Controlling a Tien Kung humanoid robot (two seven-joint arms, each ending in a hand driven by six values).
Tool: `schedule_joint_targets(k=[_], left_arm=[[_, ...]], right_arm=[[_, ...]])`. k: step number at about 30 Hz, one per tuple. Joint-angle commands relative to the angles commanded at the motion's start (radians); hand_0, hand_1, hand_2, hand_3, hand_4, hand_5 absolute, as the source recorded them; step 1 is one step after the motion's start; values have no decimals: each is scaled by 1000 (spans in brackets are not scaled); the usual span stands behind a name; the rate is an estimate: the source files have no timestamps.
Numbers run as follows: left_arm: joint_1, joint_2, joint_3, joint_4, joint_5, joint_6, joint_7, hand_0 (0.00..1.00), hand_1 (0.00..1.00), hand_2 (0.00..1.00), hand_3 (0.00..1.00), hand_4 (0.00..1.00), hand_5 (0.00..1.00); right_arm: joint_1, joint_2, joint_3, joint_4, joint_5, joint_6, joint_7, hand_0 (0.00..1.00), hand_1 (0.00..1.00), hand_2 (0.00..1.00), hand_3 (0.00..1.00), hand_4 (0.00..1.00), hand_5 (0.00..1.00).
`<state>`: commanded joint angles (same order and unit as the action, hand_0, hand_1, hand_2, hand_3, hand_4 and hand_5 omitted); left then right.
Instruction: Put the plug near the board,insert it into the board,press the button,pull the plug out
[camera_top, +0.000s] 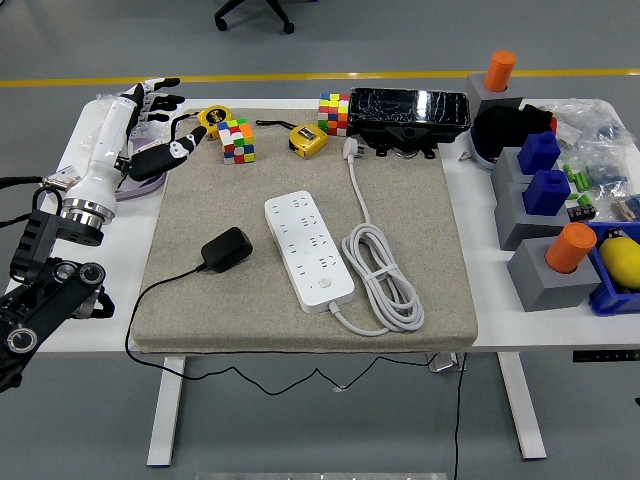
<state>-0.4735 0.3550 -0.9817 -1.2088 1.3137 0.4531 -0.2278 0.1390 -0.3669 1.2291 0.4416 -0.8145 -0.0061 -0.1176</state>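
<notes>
Grey floor (330, 40), white table (485, 330), beige mat (420, 230)

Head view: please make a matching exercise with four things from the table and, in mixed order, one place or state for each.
Things:
1. plug
2. power strip
3. left hand
4. white cable

Places or states:
A. coiled, right of the power strip
B. open, raised over the table's far left
C. lying on the mat, left of the power strip
D. middle of the mat, nothing plugged in

Pairs: 1-C, 2-D, 3-B, 4-A
</notes>
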Motion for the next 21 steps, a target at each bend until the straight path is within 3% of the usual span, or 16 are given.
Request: schedule_joint_targets(k=[9,21], left_arm=[[-30,9,-6,-17,-3,0,0,591,682,681,772,808,258],[-20,5,10,-19,0,-7,12,593,681,677,767,806,262]], right_arm=[[37,-11,-42,12,5,0,1,537,626,613,550,887,413],[43,-26,-84,7,23,-2,2,537,626,616,550,888,415]])
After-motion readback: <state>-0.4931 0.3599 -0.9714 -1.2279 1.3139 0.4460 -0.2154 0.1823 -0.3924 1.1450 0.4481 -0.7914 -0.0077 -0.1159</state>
